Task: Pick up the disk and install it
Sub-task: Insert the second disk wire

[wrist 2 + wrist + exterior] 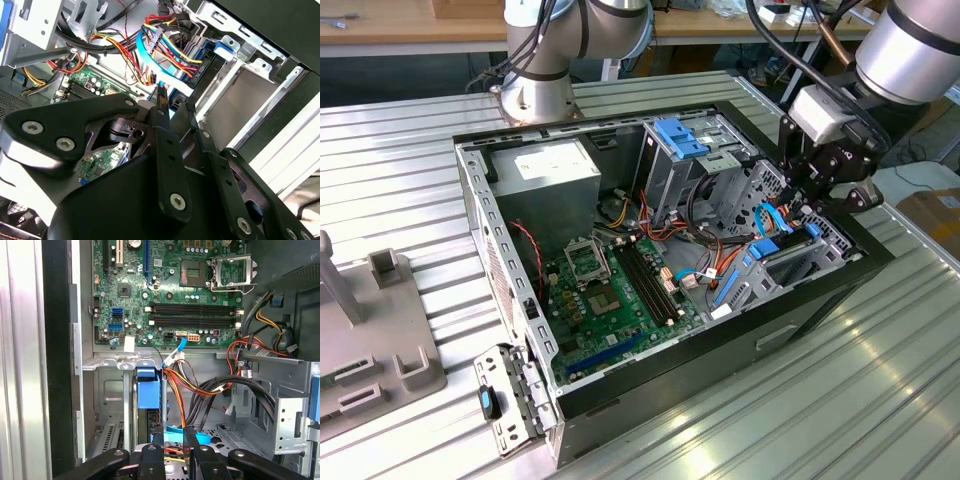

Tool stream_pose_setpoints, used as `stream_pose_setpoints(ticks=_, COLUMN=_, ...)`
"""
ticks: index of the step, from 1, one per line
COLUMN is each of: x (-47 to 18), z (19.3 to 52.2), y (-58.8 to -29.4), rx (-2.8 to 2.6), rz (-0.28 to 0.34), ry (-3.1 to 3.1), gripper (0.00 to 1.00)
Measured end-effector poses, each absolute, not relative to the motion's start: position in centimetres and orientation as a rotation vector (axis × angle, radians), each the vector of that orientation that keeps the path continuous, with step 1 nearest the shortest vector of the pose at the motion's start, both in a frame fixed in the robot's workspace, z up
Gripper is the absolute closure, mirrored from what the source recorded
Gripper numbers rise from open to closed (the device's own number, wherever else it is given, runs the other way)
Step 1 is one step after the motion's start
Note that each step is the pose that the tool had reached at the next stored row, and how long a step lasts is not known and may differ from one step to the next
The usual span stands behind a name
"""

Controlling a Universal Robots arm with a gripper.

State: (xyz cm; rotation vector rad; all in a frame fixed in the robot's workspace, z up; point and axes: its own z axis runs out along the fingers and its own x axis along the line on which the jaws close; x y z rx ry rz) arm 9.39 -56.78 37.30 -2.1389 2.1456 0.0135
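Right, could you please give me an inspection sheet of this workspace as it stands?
Surface: ribbed metal table, carrying the open computer case.
Job's things: disk, blue tab showing, stands in the bay beside the motherboard; full seating cannot be told.
Clutter: grey fixture block on the exterior view's left; metal bracket at the case corner.
Grippers: gripper hangs over the drive bay, beside the disk.
Cables: coloured wire bundle crosses the bay.
Surroundings: another arm's base; wooden bench.
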Motion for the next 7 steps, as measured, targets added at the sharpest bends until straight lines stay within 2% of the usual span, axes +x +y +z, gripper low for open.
stream_pose_setpoints(ticks=7, x=9.39, z=37.30, y=-56.78, rx=-2.140, rz=0.017, ry=2.147, gripper=0.71)
